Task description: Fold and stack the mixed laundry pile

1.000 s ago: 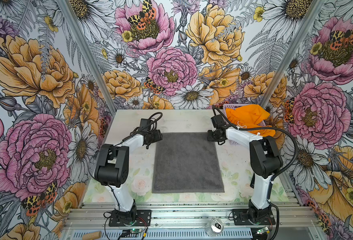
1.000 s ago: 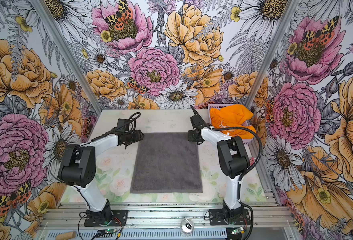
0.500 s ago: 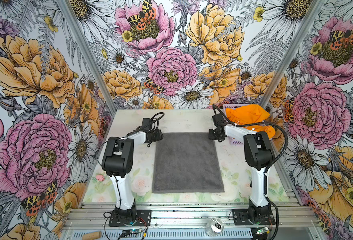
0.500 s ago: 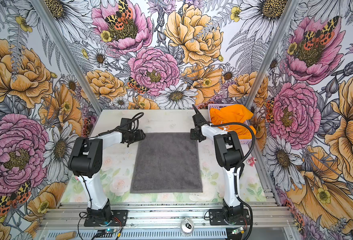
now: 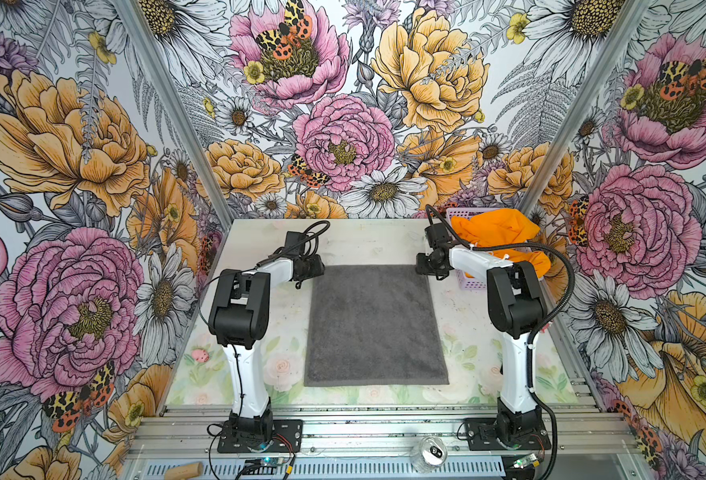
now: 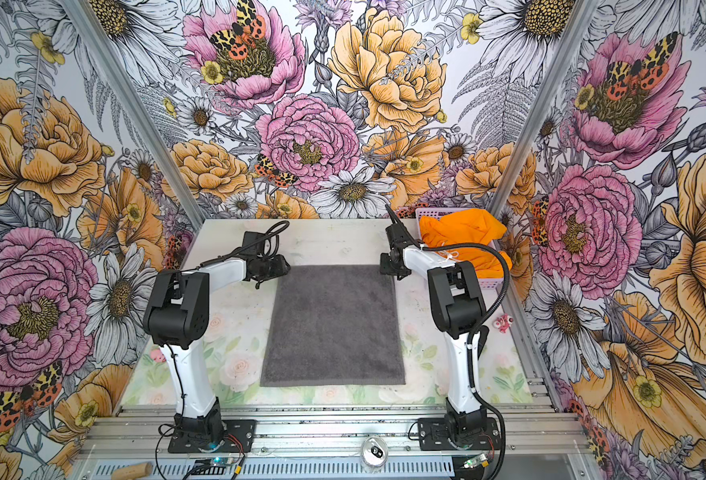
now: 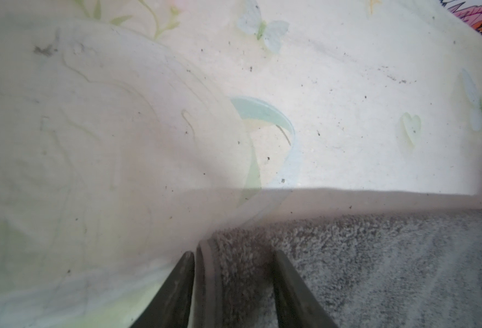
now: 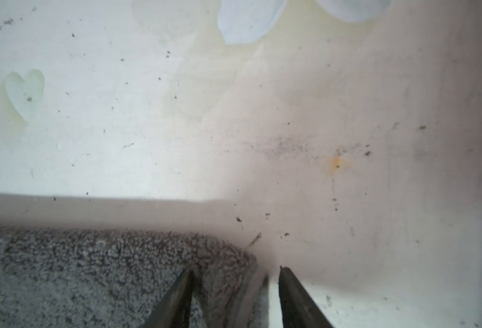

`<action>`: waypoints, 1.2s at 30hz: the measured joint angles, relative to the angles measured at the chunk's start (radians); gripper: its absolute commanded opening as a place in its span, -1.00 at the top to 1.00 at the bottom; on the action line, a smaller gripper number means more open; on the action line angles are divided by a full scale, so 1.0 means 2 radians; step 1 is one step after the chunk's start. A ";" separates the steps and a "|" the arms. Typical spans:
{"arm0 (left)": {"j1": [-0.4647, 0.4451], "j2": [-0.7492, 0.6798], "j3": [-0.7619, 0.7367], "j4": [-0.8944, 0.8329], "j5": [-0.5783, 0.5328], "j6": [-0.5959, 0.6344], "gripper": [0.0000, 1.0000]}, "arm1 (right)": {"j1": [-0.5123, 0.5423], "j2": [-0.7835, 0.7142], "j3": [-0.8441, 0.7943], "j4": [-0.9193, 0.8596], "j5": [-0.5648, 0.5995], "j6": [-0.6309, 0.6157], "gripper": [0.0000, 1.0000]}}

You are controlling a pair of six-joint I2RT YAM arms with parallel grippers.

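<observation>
Straddling grey towel (image 5: 374,324) corners: left claw (image 7: 232,252) and right claw (image 8: 235,268), both half-open.

The dark grey terry towel (image 5: 374,324) lies spread flat as one rectangle beside the lavender basket (image 5: 472,284). The bright orange shorts (image 5: 495,232) sit crumpled, heaped in that basket.

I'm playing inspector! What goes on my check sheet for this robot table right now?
Surface: floral table mat, dirt specks near the towel.
Job's things: grey towel flat, mid-table; orange shorts bunched in the lavender basket, far right.
Clutter: can and wooden peg at the front rail; pink toy on the mat.
Grippers: left gripper and right gripper open, each astride a far towel corner.
Cables: black cable loop above left wrist; ribbed hose along right arm.
Surroundings: flowered walls.
</observation>
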 measured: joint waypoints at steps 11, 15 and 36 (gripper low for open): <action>0.002 0.016 0.005 -0.001 0.007 0.003 0.13 | -0.004 0.013 0.007 0.002 -0.020 -0.012 0.19; 0.002 0.017 0.006 0.000 0.008 0.003 0.14 | -0.004 0.017 0.010 0.005 -0.029 -0.015 0.38; 0.001 0.017 0.003 0.004 0.019 0.011 1.00 | -0.006 0.012 0.005 0.010 -0.053 -0.034 1.00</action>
